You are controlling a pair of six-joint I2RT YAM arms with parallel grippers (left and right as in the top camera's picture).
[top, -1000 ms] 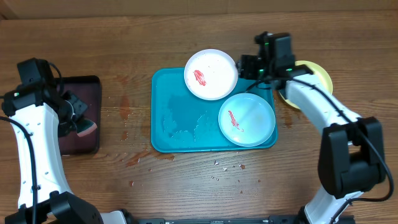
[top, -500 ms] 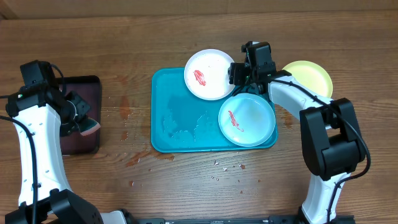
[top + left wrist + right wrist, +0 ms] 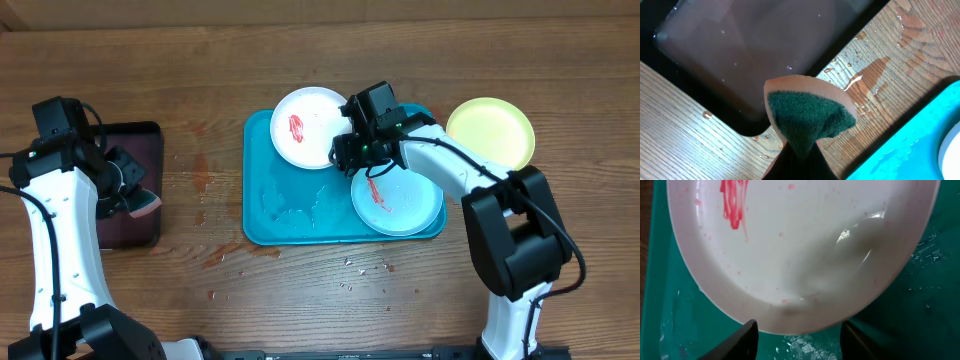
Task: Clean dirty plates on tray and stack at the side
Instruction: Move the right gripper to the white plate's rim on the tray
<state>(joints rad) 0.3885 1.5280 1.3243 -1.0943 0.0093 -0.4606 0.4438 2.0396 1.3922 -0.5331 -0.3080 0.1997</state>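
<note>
White plate (image 3: 310,130) red-smeared, on tray (image 3: 275,205); right end effector (image 3: 799,328) spread astride rim.

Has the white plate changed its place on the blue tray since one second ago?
Yes. Against the tray, which has stayed put, the white plate has slid left, toward the tray's far-left corner.

Right half of the tray (image 3: 252,205) crowded, near left open
The white plate (image 3: 300,125) overlaps the tray's far rim and the mint plate (image 3: 412,208) fills its near right corner; the right gripper (image 3: 800,340), fingers spread, and its arm reach over both. The tray's near left floor is bare. Wet wood (image 3: 205,205) separates it from the black tray (image 3: 135,135), where the left gripper (image 3: 128,192) clamps a sponge (image 3: 807,117)
</note>
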